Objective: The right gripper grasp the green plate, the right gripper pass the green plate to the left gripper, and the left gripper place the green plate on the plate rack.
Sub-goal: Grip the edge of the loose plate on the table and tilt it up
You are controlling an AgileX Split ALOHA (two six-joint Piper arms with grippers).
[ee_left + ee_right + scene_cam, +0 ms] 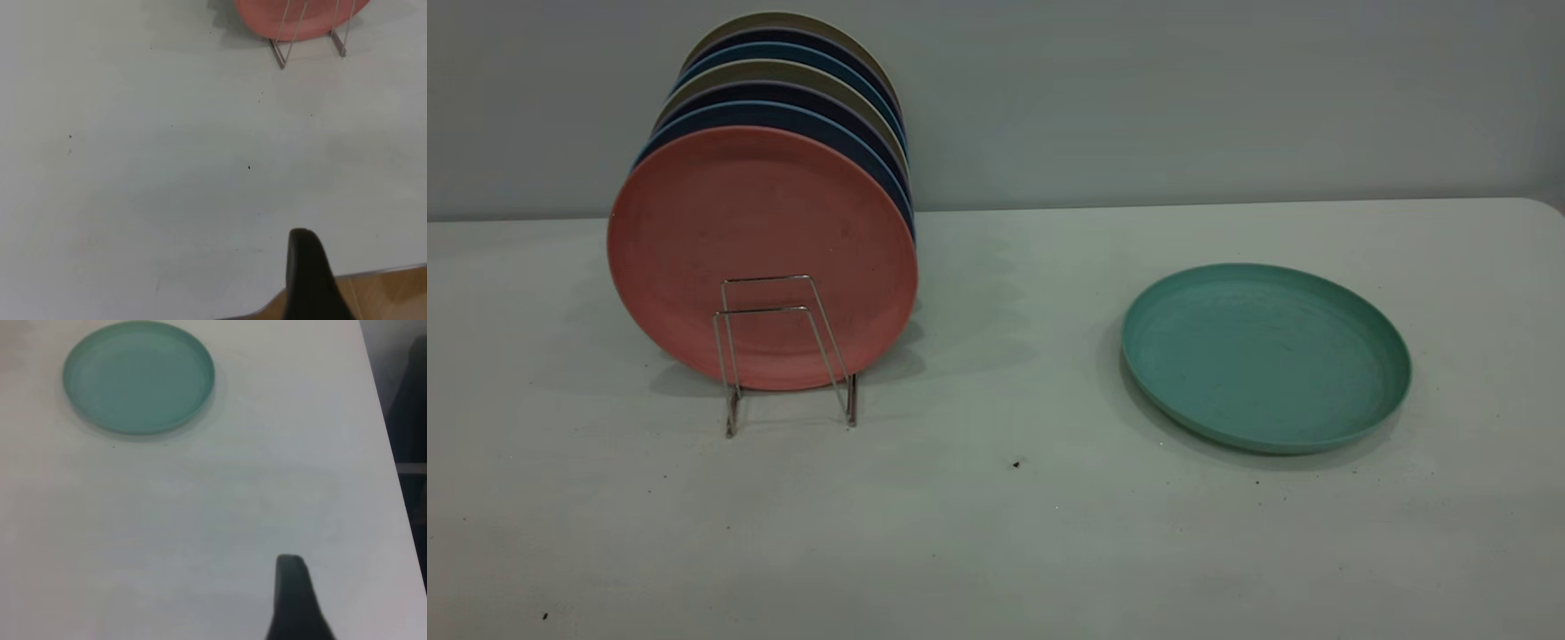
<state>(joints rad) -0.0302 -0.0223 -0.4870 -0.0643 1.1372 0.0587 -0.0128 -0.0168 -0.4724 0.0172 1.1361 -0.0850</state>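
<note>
Exterior view showed the green plate [1265, 356] lying flat on the surface [996, 533], well apart from the rack [783, 351] holding a pink plate [760, 253]. Each wrist view showed one gripper finger; openness unclear.

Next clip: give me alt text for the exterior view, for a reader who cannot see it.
A green plate lies flat on the right side of a pale table, untouched. At left, a wire plate rack holds a row of upright plates, a salmon-pink plate in front with dark blue and beige ones behind. No arm or end effector appears in this view.
</note>
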